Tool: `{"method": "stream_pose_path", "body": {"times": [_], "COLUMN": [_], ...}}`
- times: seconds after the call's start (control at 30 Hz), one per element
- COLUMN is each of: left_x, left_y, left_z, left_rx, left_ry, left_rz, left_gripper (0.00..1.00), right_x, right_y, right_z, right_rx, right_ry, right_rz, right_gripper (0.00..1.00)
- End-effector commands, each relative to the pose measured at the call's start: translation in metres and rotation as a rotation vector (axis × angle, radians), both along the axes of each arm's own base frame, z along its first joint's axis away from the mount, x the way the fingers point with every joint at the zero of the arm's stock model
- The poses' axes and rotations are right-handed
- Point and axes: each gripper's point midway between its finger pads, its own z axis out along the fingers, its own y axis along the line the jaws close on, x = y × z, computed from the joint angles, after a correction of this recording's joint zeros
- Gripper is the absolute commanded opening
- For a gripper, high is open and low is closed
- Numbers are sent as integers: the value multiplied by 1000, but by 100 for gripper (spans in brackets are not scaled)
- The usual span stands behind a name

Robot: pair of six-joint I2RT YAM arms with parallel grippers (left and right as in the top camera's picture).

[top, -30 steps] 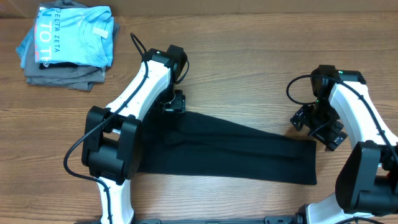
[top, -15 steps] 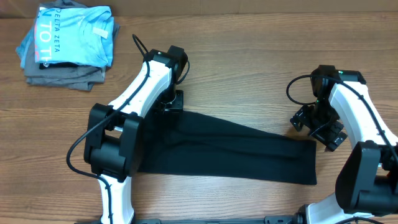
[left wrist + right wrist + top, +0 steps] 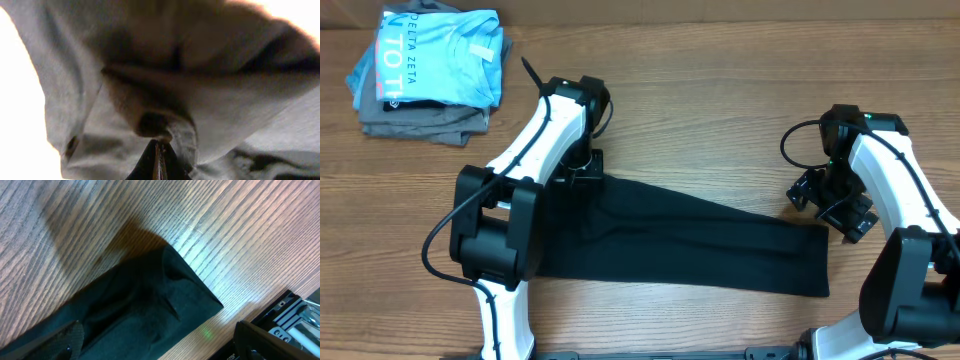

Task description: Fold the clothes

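Note:
The clothes (image 3: 690, 240), a black T-shirt, lie as a long folded strip across the wooden table. My left gripper (image 3: 582, 166) is down on the strip's far left corner. In the left wrist view its jaws (image 3: 158, 161) are pressed together, with bunched fabric (image 3: 200, 110) at their tips. My right gripper (image 3: 833, 207) hovers over the strip's right end. The right wrist view shows it (image 3: 160, 332) open, one finger on each side of the shirt's squared end (image 3: 150, 305).
A light blue T-shirt with white lettering (image 3: 435, 55) tops a pile of grey folded garments (image 3: 420, 125) at the far left corner. Bare wood (image 3: 720, 110) stretches behind the strip. Both arm bases stand at the near edge.
The left gripper has closed on the shirt's far left corner and shifted a little to the left. The right arm has not moved.

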Motion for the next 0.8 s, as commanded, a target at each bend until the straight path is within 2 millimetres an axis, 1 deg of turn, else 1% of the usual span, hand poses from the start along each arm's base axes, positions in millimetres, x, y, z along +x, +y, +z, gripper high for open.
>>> {"method": "stream_pose_path", "body": {"times": [0.0, 0.17, 0.3, 0.5, 0.53, 0.57, 0.6, 0.63, 0.67, 0.7, 0.77], "left_x": [-7, -26, -37, -50, -51, -53, -54, -55, -56, -56, -57], "left_y": [14, 38, 57, 64, 64, 65, 63, 61, 60, 59, 58], "left_z": [10, 26, 40, 55, 56, 58, 57, 56, 56, 56, 55], "left_rx": [75, 213, 336, 373, 373, 373, 356, 336, 327, 323, 314], "left_ry": [11, 59, 83, 112, 118, 129, 142, 154, 160, 162, 165], "left_rz": [36, 64, 85, 97, 96, 86, 66, 52, 45, 43, 48], "left_gripper": [4, 4, 4, 5, 10, 29, 84, 86, 81, 72, 61], "right_x": [0, 0, -1, -1, -1, -1, 0, 0, 0, 0, 0], "right_y": [3, 5, 5, 5, 5, 5, 5, 5, 5, 5, 5], "right_z": [6, 6, 6, 6, 6, 6, 6, 6, 6, 6, 6], "right_rx": [22, 34, 34, 35, 35, 35, 35, 34, 35, 35, 35], "right_ry": [-33, -33, -29, -30, -30, -30, -31, -33, -34, -34, -32], "right_rz": [-11, -14, -14, -13, -13, -13, -13, -13, -13, -13, -13], "right_gripper": [100, 100, 100, 100, 100, 100, 100, 100, 100, 100, 100]}}
